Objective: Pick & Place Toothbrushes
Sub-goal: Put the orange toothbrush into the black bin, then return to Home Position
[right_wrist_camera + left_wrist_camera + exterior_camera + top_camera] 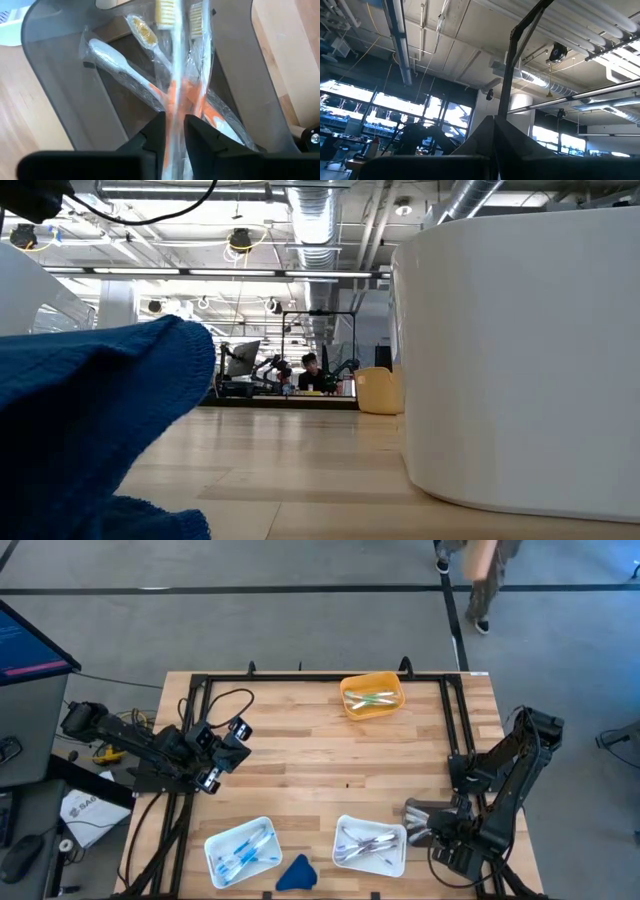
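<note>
My right gripper [418,822] is over the dark grey tray to the right of the near right white tray [398,858], shut on a wrapped toothbrush with orange accents [172,75]. Several more wrapped toothbrushes [125,65] lie in the grey tray under it. Blue-accented toothbrushes [243,850] lie in the near left white tray [215,865]. A few more toothbrushes [372,698] lie in the orange tray [350,705] at the far edge. My left gripper [218,755] hangs over the table's left side, shut and empty; its wrist view faces the ceiling. My right gripper pinches the toothbrush's orange-marked handle [173,117] between its two fingers [155,132]. The brush runs straight on ahead of the fingers, its bristle head [165,12] at the far end, over the other brushes in the tray. I cannot tell whether it is lifted clear.
A blue cloth lump [297,873] lies at the near edge between the two white trays and fills the low view's left [90,420]. A black frame [320,675] and cables [225,705] border the table. A person walks on the floor beyond the far edge [480,580].
</note>
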